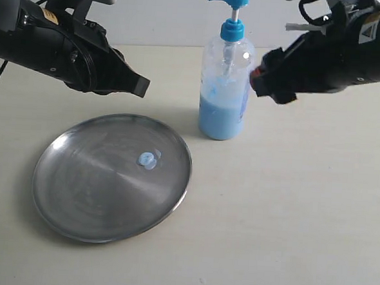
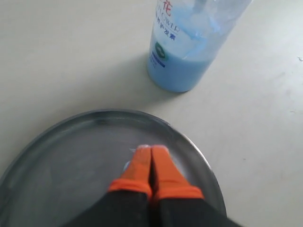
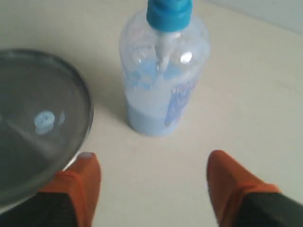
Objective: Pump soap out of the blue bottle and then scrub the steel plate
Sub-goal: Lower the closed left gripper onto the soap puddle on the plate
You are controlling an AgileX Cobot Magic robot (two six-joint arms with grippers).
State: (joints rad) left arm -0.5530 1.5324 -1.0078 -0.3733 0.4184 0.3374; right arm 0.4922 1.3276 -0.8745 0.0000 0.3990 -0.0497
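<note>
Steel plate (image 1: 77,194) at lower left of the exterior view, with a small blob of soap (image 1: 148,159) right of its centre. Blue bottle (image 1: 225,86) upright at upper centre, just beside the plate. Left gripper (image 2: 151,153): jaws pressed together, empty. Right gripper (image 3: 152,163): jaws spread wide, empty.

surface: pale cream table (image 1: 288,219), matte, few tiny dark specks (hardly visible) | behind: plain whitish-grey wall (image 1: 172,12), meeting the table's far edge | light: even and soft, only faint shadows on it
</note>
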